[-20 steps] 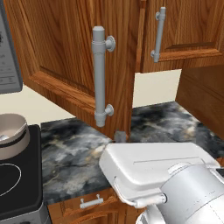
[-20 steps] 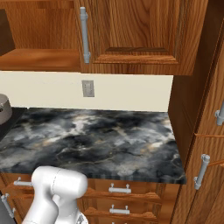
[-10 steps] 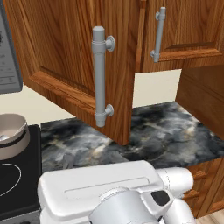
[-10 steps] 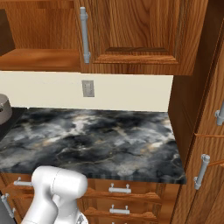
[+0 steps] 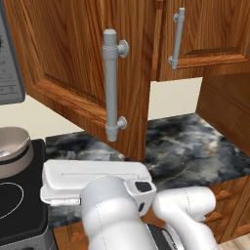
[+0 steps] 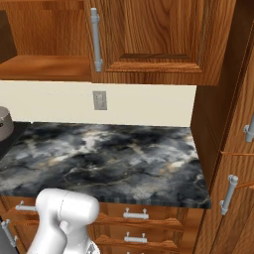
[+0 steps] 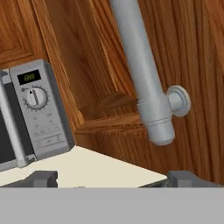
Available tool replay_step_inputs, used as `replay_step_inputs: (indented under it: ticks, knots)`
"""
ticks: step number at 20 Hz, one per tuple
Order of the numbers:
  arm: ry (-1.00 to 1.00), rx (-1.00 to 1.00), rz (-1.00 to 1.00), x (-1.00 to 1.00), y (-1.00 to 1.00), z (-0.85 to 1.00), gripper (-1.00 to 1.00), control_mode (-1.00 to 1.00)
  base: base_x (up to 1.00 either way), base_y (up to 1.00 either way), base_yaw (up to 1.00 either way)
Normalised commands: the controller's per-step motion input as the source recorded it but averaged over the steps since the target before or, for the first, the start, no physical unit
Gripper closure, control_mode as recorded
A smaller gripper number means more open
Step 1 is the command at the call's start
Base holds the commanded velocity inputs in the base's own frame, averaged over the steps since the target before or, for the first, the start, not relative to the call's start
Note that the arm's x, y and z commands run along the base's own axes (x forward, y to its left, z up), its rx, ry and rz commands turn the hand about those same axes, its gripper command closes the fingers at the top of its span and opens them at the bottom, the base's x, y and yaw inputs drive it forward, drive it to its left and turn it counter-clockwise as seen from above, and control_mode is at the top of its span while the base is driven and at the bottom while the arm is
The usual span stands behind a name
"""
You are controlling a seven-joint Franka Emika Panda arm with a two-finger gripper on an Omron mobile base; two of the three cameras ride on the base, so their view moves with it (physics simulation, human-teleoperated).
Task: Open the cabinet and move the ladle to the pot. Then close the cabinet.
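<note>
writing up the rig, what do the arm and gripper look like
The arm is built of smooth, rounded, glossy white shells with dark joints and a flat white slab-shaped link. The gripper ends in two small dark grey, blocky finger tips. Faint seam lines are visible on the shells.

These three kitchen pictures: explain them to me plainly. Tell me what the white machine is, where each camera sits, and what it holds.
The white machine is a robot arm on a driving base. Two cameras ride behind it, left and right, looking over a dark marble counter. The third sits on its hand, looking past two dark fingers that stand wide apart and hold nothing. Ahead hangs a swung-open wooden cabinet door with a long grey handle. A grey pot stands on the stove at the left, and a microwave is beside the door.
</note>
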Motion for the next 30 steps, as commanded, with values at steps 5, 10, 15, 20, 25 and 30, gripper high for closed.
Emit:
replay_step_inputs:
  ticks: [5, 10, 15, 20, 25, 30]
  knots:
    - [-0.15, 0.00, -0.04, 0.51, 0.00, -0.10, -1.00, -1.00, 0.00, 0.00, 0.00]
    - [-0.20, 0.00, -0.04, 0.52, 0.00, 0.00, -1.00, -1.00, 0.00, 0.00, 0.00]
    - [-0.14, 0.00, -0.10, 0.55, 0.00, 0.00, -1.00, -1.00, 0.00, 0.00, 0.00]
    - [-0.15, 0.00, -0.12, 0.41, -0.03, 0.00, -1.00, -1.00, 0.00, 0.00, 0.00]
    - [-0.09, 0.00, -0.11, 0.42, -0.21, 0.02, -1.00, -1.00, 0.00, 0.00, 0.00]
    - [0.00, 0.00, -0.10, 0.60, -0.35, 0.15, -1.00, -1.00, 0.00, 0.00, 0.00]
